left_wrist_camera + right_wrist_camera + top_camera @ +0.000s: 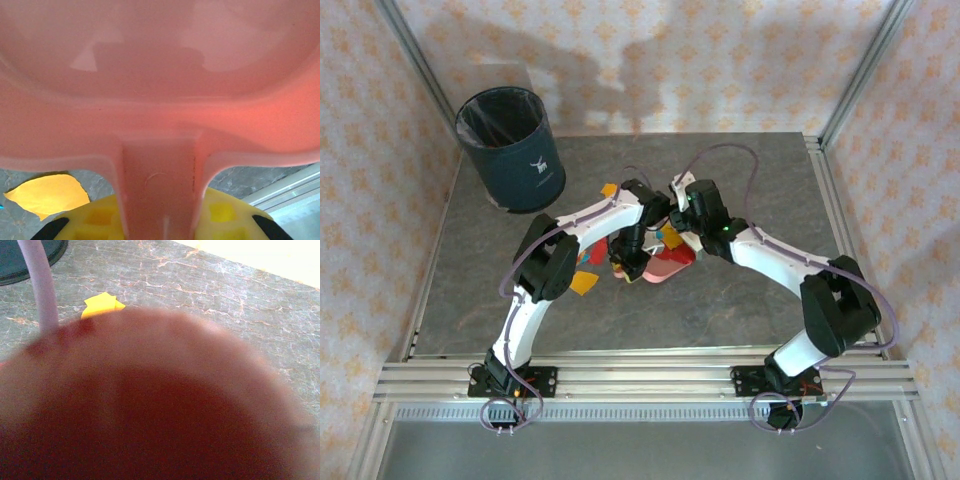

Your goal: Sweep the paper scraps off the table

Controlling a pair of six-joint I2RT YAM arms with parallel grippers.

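Near the bases, on the table [740, 300]: an orange one of the paper scraps [582, 283] beside the left arm, not yet swept. Further in, left gripper [160, 222] clamped on the handle [159, 185] of the pink dustpan [160, 75]; inside of the pan not bare, red and orange paper scraps there. Right gripper [682, 235] closed as well, close to a blurred dark red mass [150, 415], perhaps a brush. More scraps around the pan and beyond. At far left, dark bin [510, 150] with liner, contents not visible. Judged early: most of the sweeping left.
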